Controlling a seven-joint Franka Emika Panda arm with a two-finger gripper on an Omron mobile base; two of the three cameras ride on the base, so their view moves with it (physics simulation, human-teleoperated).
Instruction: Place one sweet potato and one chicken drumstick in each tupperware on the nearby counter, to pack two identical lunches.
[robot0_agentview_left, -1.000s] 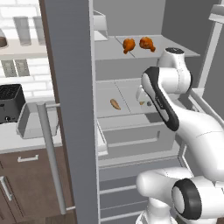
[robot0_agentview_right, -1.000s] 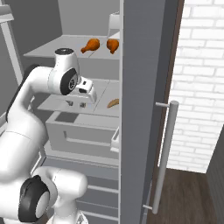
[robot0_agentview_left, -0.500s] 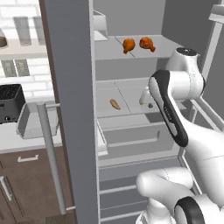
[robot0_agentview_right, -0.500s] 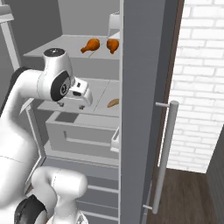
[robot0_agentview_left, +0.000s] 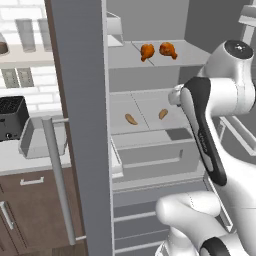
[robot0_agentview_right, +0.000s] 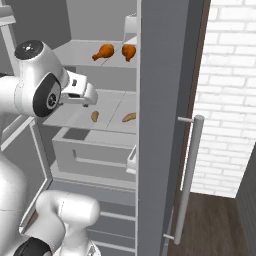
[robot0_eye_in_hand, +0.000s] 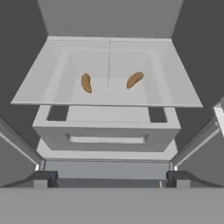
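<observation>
The tool stood open and empty, both sweet potatoes lying ahead below it, long axes angled apart.

Two sweet potatoes on the middle shelf, two chicken drumsticks above, one tupperware, one toaster.

Lighting: even, flat, rendered; soft shadow beneath the fridge shelf. Glare: none. Focus: sharp, slightly pixelated.
</observation>
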